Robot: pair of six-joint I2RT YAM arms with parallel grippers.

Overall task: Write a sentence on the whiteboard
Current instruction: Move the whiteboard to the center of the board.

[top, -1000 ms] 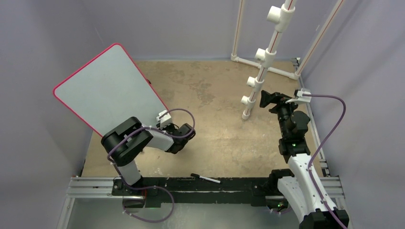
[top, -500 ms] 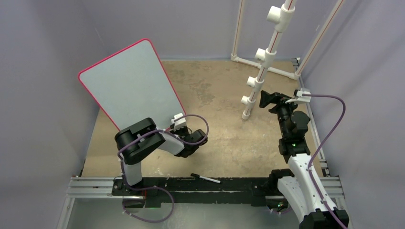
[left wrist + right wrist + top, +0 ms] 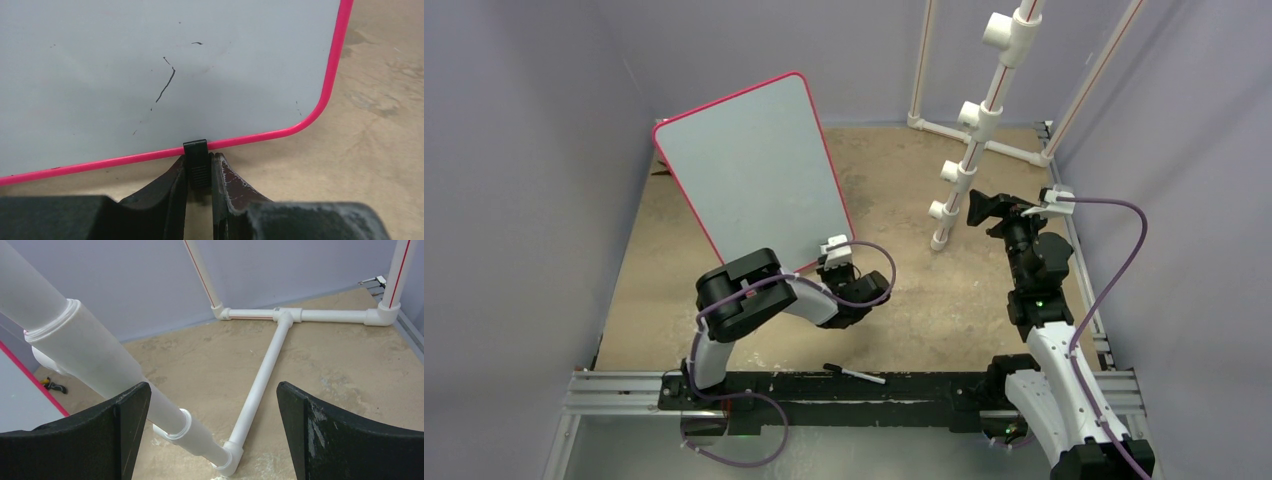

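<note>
Left gripper [image 3: 199, 167] is pinching the whiteboard [image 3: 759, 170] by its black foot [image 3: 195, 150] — board standing tilted; right gripper [image 3: 214, 390], well right of the whiteboard, is gaping wide, empty.

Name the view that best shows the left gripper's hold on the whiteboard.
Left wrist: the left gripper pinches a black foot on the rim of the whiteboard. Top external shows the whole board, the grip obscured; right wrist catches only an edge sliver.
</note>
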